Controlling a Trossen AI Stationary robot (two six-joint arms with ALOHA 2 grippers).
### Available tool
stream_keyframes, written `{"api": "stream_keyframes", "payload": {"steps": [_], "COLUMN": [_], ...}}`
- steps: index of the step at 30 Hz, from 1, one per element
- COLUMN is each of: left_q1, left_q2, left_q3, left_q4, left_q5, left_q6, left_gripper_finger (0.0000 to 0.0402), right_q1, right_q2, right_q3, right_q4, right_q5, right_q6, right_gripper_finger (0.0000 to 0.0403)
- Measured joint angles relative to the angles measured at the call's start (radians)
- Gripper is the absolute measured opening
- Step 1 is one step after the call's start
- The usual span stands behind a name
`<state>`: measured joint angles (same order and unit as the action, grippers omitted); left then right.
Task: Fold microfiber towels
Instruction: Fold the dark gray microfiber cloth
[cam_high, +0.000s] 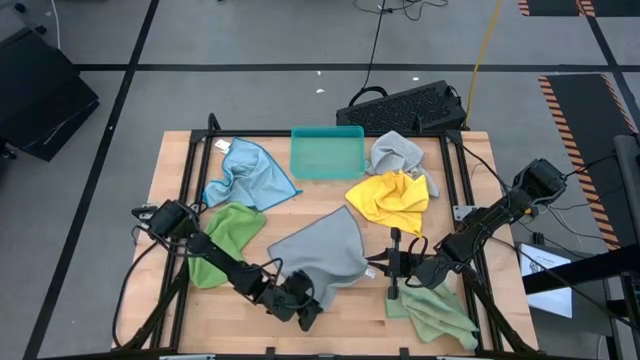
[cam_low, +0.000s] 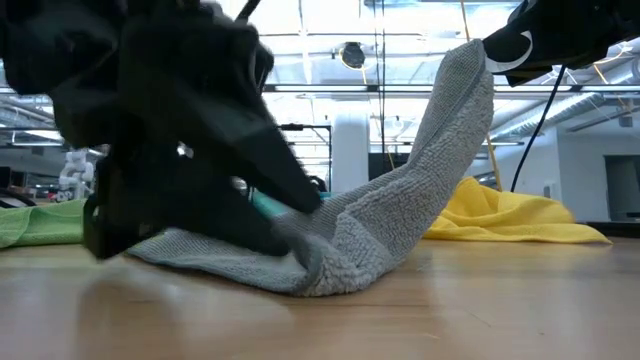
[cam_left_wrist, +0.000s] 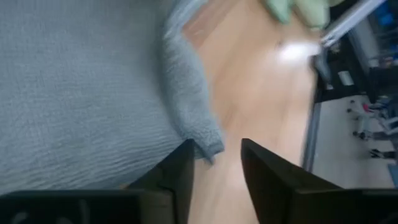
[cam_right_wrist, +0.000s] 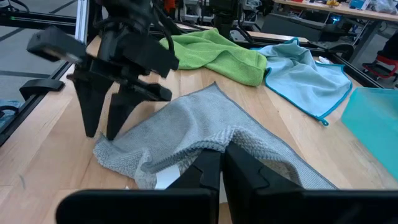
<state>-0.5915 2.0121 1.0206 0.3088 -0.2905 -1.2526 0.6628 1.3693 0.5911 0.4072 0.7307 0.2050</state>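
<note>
Wooden table: right gripper pinches grey towel, left gripper beside.

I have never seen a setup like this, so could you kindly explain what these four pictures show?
Two robot arms work at a wooden table. One picture looks down from overhead, one looks level across the tabletop, and two come from cameras on the wrists. Six cloths and a teal tray lie there. The right gripper is shut on the big grey towel, lifting one edge. The left gripper, open, sits at that towel's near corner, holding nothing.
</note>
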Motion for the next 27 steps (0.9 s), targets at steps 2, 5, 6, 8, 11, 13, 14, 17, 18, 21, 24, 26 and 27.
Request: {"api": "stream_keyframes", "payload": {"steps": [2, 5, 6, 8, 11, 13, 14, 17, 18, 21, 24, 26, 27], "left_q1": [0.002, 0.008, 0.011, 0.018, 0.020, 0.020, 0.020, 0.020, 0.021, 0.021, 0.022, 0.025, 0.026], "left_q2": [0.012, 0.026, 0.026, 0.027, 0.022, 0.022, 0.023, 0.022, 0.023, 0.022, 0.021, 0.021, 0.021], "left_q3": [0.000, 0.004, 0.004, 0.004, 0.002, 0.002, 0.002, 0.002, 0.002, 0.002, 0.002, 0.002, 0.002], "left_q4": [0.022, 0.056, 0.056, 0.054, 0.065, 0.064, 0.061, 0.058, 0.056, 0.037, 0.014, 0.009, 0.007], "left_q5": [-0.004, -0.005, -0.002, 0.004, 0.007, 0.015, 0.015, 0.017, 0.018, 0.018, 0.017, 0.018, 0.018], "left_q6": [-0.025, -0.052, -0.054, -0.055, -0.028, -0.013, -0.011, -0.012, -0.012, -0.014, -0.025, -0.026, -0.026], "left_gripper_finger": [0.0158, 0.0172, 0.0173, 0.0174, 0.0174, 0.0174, 0.0174, 0.0174, 0.0174, 0.0174, 0.0174, 0.0174, 0.0173], "right_q1": [0.000, 0.000, 0.000, 0.000, 0.000, 0.000, 0.000, 0.000, 0.000, 0.000, 0.000, 0.000, 0.000], "right_q2": [0.000, 0.000, 0.000, 0.000, 0.000, 0.000, 0.000, 0.000, 0.000, 0.000, 0.000, 0.000, 0.000], "right_q3": [0.000, 0.000, 0.000, 0.000, 0.000, 0.000, 0.000, 0.000, 0.000, 0.000, 0.000, 0.000, 0.000], "right_q4": [0.000, 0.000, 0.000, 0.000, -0.001, 0.000, 0.000, -0.001, 0.000, 0.000, 0.000, 0.000, 0.000], "right_q5": [0.000, 0.000, 0.000, 0.000, 0.000, 0.000, 0.000, 0.000, 0.000, 0.000, 0.000, 0.000, 0.000], "right_q6": [0.000, 0.003, 0.004, 0.009, 0.011, 0.011, 0.011, 0.011, 0.011, 0.011, 0.011, 0.011, 0.011], "right_gripper_finger": [0.0004, 0.0004, 0.0004, 0.0004, 0.0004, 0.0004, 0.0004, 0.0004, 0.0004, 0.0004, 0.0004, 0.0004, 0.0004]}}
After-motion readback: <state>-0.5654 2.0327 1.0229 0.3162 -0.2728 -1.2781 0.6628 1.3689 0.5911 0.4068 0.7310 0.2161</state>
